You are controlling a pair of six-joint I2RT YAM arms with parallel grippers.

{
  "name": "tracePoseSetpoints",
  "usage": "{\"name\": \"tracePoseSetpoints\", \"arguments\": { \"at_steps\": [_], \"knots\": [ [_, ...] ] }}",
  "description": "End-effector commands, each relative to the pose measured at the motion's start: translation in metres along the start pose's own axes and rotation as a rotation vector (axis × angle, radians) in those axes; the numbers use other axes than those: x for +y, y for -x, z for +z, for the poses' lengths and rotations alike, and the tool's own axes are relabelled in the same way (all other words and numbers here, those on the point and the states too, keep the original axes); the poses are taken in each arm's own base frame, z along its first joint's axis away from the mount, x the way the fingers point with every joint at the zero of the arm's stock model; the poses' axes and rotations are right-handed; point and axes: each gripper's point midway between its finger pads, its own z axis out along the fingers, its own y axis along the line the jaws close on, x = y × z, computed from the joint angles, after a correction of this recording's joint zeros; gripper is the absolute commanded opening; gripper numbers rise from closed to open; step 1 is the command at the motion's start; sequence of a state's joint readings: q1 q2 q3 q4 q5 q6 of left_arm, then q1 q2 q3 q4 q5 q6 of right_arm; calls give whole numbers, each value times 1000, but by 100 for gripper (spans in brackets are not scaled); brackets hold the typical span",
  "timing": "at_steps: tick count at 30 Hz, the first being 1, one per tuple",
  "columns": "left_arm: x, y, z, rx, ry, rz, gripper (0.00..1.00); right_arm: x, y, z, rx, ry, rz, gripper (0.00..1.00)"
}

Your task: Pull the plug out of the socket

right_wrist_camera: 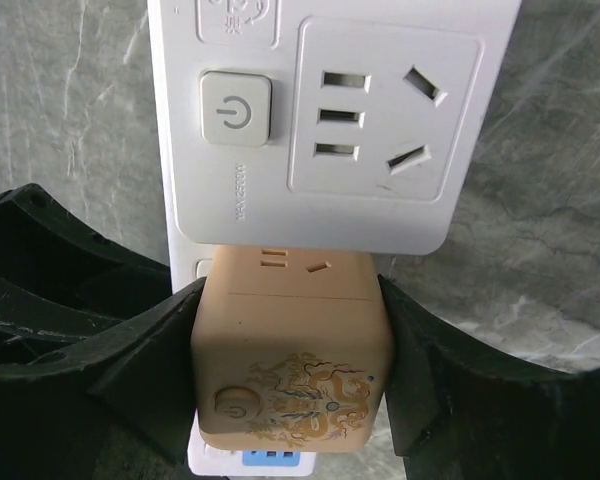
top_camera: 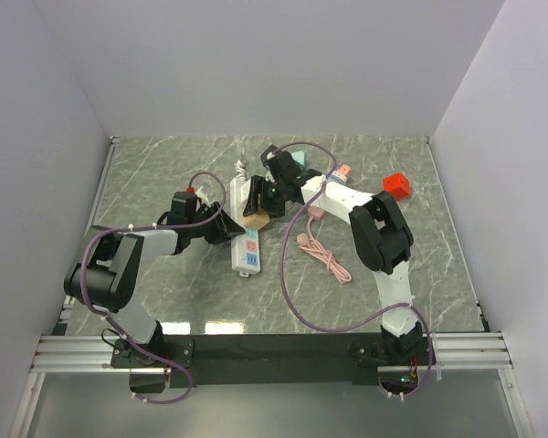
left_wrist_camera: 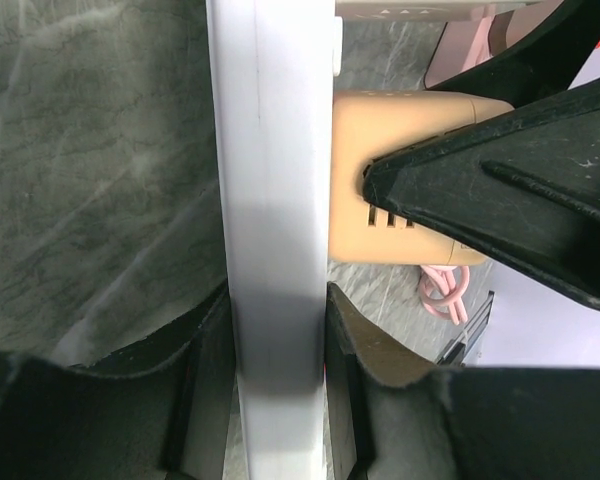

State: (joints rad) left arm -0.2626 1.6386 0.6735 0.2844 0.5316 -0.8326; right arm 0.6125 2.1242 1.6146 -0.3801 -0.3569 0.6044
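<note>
Cube plug (right_wrist_camera: 290, 370), judged rigid, light and smooth-sided, sits in white power strip (right_wrist_camera: 280, 215). Right gripper (right_wrist_camera: 290, 330) pinches its flanks; left gripper (left_wrist_camera: 277, 370) clamps the strip. Slippage likely; pull straight.

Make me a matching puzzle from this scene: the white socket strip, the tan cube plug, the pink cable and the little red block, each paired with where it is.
Things:
1. white plastic socket strip
2. tan cube-shaped plug
3. pink coiled cable
4. small red block

Places:
A. lying loose between the two arms
B. clamped in the left gripper
C. alone at the far right
D. seated in the strip, inside the right gripper

Pairs: 1-B, 2-D, 3-A, 4-C
</note>
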Motion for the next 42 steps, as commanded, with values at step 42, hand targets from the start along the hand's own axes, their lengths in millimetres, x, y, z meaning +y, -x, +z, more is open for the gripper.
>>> {"name": "tracePoseSetpoints", "arguments": {
  "at_steps": [42],
  "knots": [
    [32,10,-1,-40,197,31,1,-265,56,-262,-812,-103,860,0]
  ]
}}
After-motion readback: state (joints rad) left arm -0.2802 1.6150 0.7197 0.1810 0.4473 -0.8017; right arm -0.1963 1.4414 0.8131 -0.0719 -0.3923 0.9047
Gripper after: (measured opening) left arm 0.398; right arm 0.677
